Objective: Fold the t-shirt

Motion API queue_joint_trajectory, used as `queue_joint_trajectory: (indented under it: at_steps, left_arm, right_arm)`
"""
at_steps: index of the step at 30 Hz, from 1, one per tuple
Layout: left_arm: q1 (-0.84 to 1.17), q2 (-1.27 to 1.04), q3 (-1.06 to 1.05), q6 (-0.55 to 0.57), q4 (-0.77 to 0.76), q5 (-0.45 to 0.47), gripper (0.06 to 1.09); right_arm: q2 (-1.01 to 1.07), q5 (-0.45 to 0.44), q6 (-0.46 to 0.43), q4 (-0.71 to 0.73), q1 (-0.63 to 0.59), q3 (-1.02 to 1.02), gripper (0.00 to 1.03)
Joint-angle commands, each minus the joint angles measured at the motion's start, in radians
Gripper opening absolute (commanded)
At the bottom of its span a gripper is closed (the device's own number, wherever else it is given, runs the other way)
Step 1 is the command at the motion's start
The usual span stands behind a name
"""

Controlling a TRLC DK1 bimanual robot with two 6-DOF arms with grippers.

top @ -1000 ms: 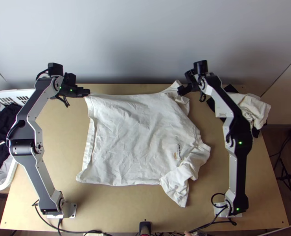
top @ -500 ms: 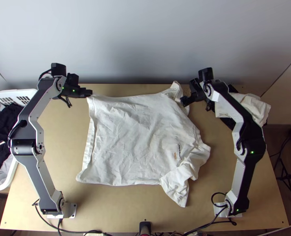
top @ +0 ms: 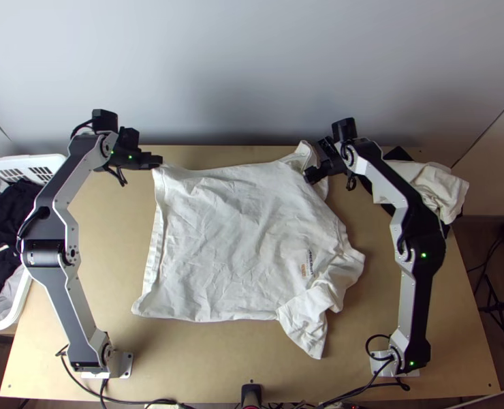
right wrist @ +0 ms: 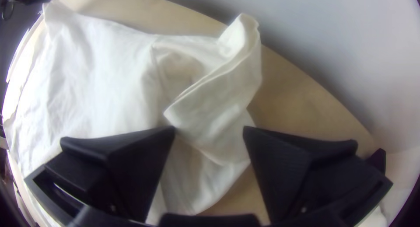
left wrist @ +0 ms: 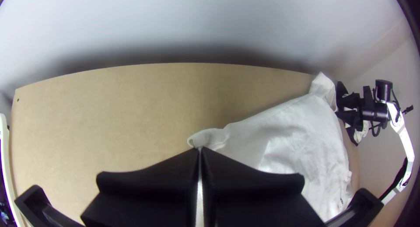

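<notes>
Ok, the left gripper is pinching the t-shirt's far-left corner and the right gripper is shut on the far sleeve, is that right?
Not quite: the right gripper isn't shut; the right wrist view shows it open at the far sleeve. The left gripper is pinching the t-shirt's far-left corner, as you said.

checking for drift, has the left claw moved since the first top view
Yes: in the top view, the left claw has shifted slightly right, farther from the white basket.
</notes>
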State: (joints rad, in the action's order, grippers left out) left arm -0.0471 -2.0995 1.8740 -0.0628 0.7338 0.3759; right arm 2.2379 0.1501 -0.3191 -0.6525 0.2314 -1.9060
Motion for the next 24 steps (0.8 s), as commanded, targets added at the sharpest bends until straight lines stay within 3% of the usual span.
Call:
queue_joint_trajectory:
  at_steps: [1, 6, 24]
  left_arm:
    - [0.001, -0.011, 0.024, 0.003, -0.001, -0.002, 0.09]
    - [0.001, -0.017, 0.036, 0.004, -0.001, -0.002, 0.09]
    - [0.003, -0.016, 0.047, 0.009, 0.001, 0.0, 0.09]
  right_arm:
    - [0.071, 0.0, -0.015, 0.001, -0.009, -0.099, 0.27]
    - [0.086, 0.0, -0.009, -0.002, -0.009, -0.122, 0.03]
    - [0.164, -0.04, 0.017, -0.045, -0.109, -0.407, 0.03]
